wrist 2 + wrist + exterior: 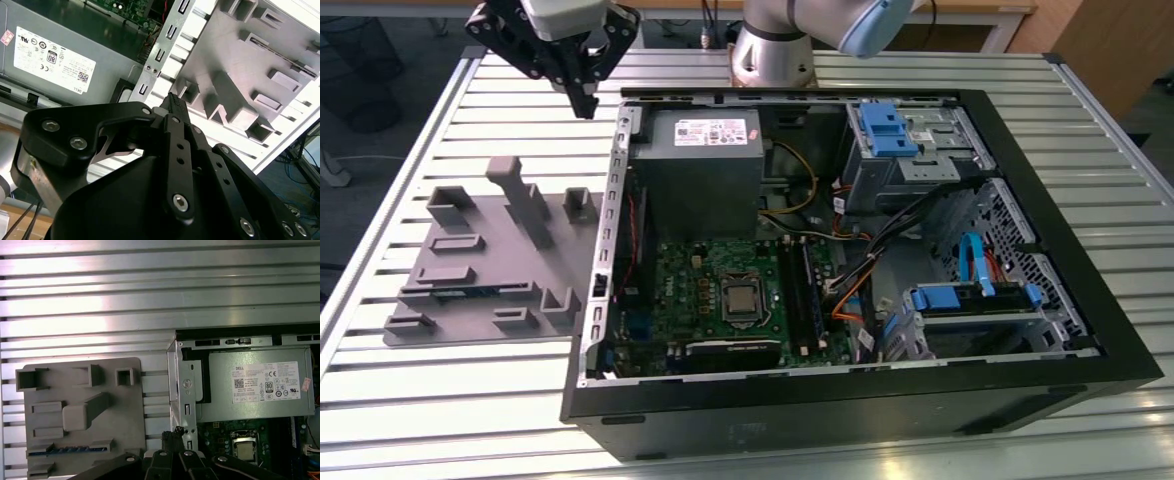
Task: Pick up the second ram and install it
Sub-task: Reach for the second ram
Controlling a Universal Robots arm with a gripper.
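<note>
The second ram (65, 450) is a thin blue strip lying in a slot of the gray holder tray (150, 390); in the exterior view the ram (460, 291) shows as a dark blue line in the tray (480, 225), at that view's left. My gripper (583, 100) hangs above the table beyond the tray, near the case's far corner, well apart from the ram. Its black fingers (172, 105) are pressed together with nothing between them. In the first wrist view the gripper (175, 432) points down at the case edge, beside the tray.
An open computer case (1067, 330) lies on the slatted metal table (440, 420). Inside are a green motherboard (680, 285), a gray power supply (700, 165), blue drive brackets (887, 130) and loose cables (907, 215). The arm's base (771, 55) stands behind the case.
</note>
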